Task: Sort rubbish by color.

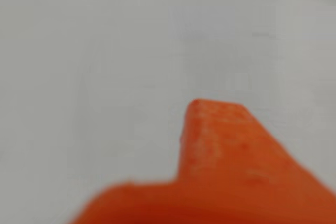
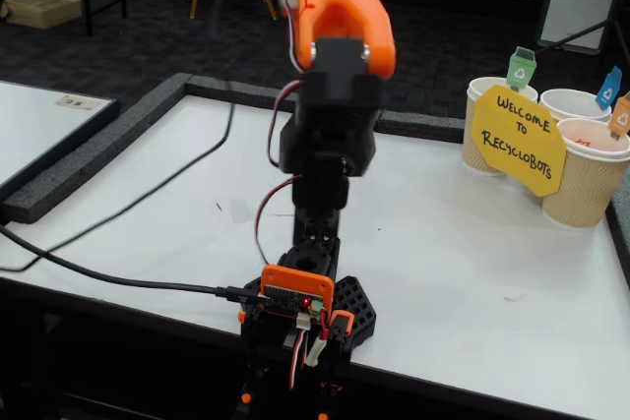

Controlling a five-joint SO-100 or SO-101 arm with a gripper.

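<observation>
No rubbish shows on the table in either view. My gripper (image 1: 206,104) appears in the wrist view only as one blurred orange finger (image 1: 226,145) rising from the bottom edge over bare white table (image 1: 105,77). The second finger is out of view, and nothing is seen against the visible one. From behind, the fixed view has the orange and black arm (image 2: 335,95) reaching up from its base (image 2: 300,307) at the table's near edge. There the gripper end is hidden behind the arm.
Three beige paper cups (image 2: 591,179) with small coloured flags stand at the table's far right in the fixed view, behind a yellow sign (image 2: 519,140). A black foam rim (image 2: 98,154) borders the table's left and back. A black cable (image 2: 118,277) runs in from the left.
</observation>
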